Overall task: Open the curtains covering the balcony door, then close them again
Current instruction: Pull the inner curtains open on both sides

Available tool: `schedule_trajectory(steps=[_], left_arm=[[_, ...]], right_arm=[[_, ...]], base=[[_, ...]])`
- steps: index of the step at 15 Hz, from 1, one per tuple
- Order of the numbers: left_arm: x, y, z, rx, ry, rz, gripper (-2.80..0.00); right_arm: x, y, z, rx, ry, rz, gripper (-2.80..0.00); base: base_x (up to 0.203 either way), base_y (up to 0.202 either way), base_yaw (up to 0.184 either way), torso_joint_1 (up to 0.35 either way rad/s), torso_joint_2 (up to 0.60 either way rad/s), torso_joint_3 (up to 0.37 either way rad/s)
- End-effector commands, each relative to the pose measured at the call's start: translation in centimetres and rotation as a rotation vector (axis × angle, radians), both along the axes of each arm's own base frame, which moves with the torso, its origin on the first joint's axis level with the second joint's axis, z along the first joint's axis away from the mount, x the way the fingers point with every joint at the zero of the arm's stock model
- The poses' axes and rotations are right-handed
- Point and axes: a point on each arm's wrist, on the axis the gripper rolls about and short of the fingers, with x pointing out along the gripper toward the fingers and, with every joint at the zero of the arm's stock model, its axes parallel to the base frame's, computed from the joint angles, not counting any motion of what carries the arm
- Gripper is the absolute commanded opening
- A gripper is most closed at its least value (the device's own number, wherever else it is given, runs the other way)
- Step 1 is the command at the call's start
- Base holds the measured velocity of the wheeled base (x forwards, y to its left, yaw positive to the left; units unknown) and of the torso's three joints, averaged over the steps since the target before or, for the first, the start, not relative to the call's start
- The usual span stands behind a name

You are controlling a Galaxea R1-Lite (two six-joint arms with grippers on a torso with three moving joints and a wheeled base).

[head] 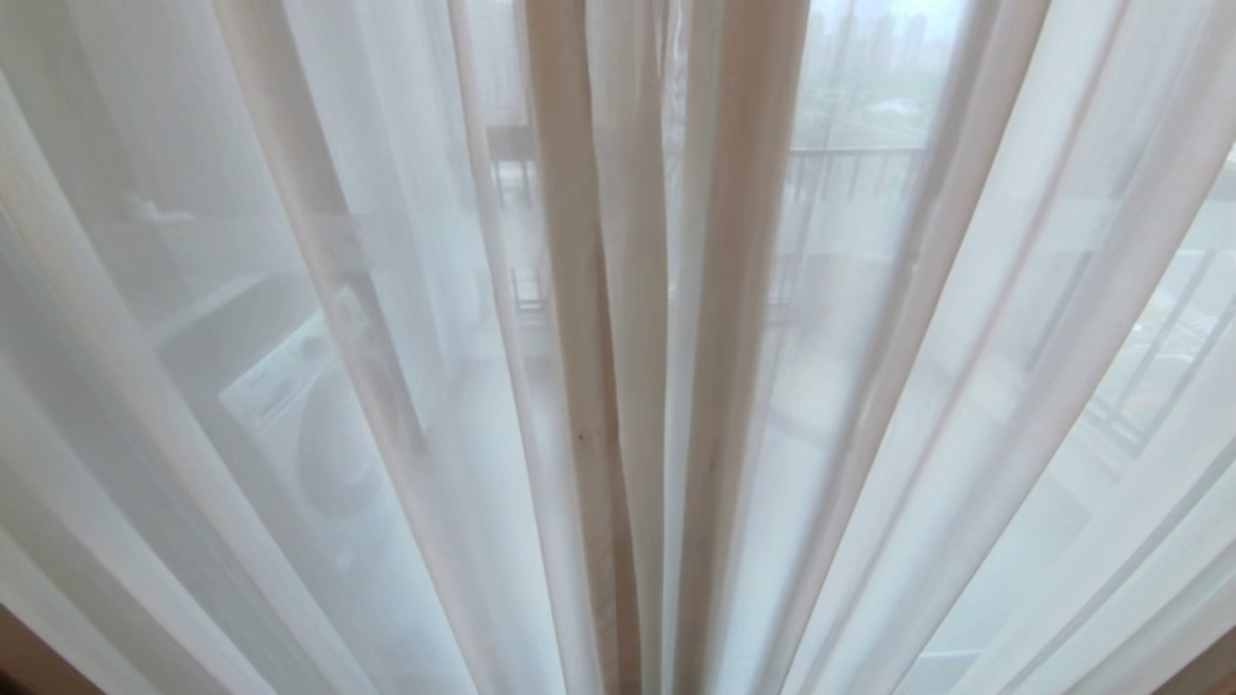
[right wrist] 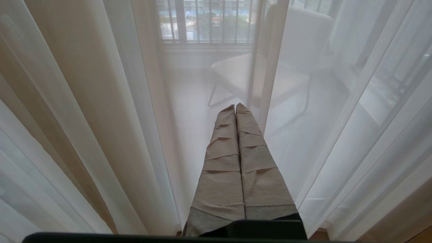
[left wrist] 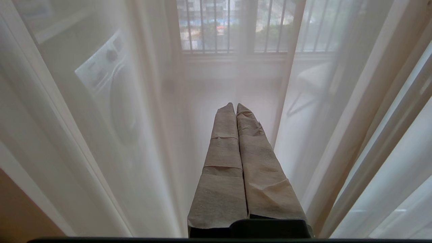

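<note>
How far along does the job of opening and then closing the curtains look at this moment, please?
Done: nothing shows as done; the sheer curtains hang drawn across the whole head view, with a washing machine and balcony railing dimly visible through them. In hand: nothing; the left claw and right claw are both shut and empty, pointing at the fabric. Left: parting the curtains, then drawing them shut again.

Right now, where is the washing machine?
In the head view the washing machine stands on the left, behind the sheer curtains; the left wrist view shows it too.
</note>
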Motion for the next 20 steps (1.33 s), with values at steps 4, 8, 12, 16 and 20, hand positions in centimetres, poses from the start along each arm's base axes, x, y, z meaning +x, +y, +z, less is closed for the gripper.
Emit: schedule_trajectory(steps=[4,8,12,16,20], left_arm=[[-1.4,-0.2,4.3,0.015,-0.131,-0.11,-2.8],[0.7,-0.6,10.3,0.018,-0.059,-0.28,-2.8],[6.3,-1.2,17.8,0.027,-0.062,-0.528,-2.8],[11.4,-3.1,23.6,0.033,-0.107,-0.806,0.0],[14.9,-7.1,26.6,0.018,-0.12,-0.952,0.0]], right_arm=[[0.0,0.0,0.0,0.0,0.001,0.001,-2.8],[0.0,0.0,0.0,-0.002,-0.001,0.002,-2.8],[0.0,0.0,0.0,0.0,0.001,0.0,-2.8],[0.0,0.0,0.0,0.0,0.001,0.001,-2.8],[0.0,0.0,0.0,-0.001,0.001,0.002,-2.8]], base=[[0.0,0.0,0.0,0.0,0.0,0.0],[0.0,0.0,0.0,0.0,0.0,0.0],[0.0,0.0,0.0,0.0,0.0,0.0],[0.0,0.0,0.0,0.0,0.0,0.0],[0.0,0.0,0.0,0.0,0.0,0.0]])
